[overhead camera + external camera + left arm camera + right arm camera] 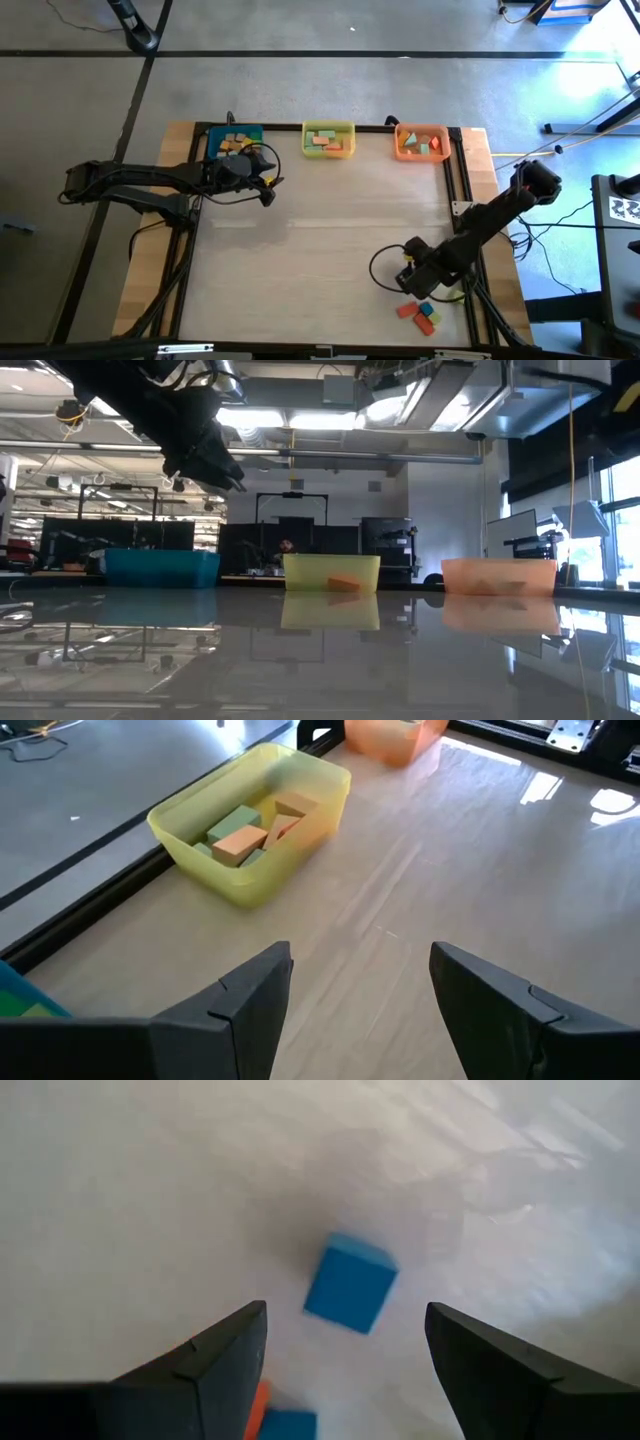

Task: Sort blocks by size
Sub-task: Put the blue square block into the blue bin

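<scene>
Across the pale wood table (320, 240) we note glare; behind it a dim lab with benches; three bins line the far edge; left gripper (355, 1005) gapes empty beside the yellow bin (190, 820); right gripper (345, 1370) gapes over a blue cube (349, 1283); loose blocks (420, 315) lie near the right front corner.

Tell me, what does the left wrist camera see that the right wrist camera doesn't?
Only the left wrist view shows the yellow bin holding green and tan blocks, with the orange bin beyond it. Only the right wrist view shows a loose blue cube on the table, framed by the open right gripper. Both share pale tabletop and two dark fingers; the left gripper is open and empty.
</scene>
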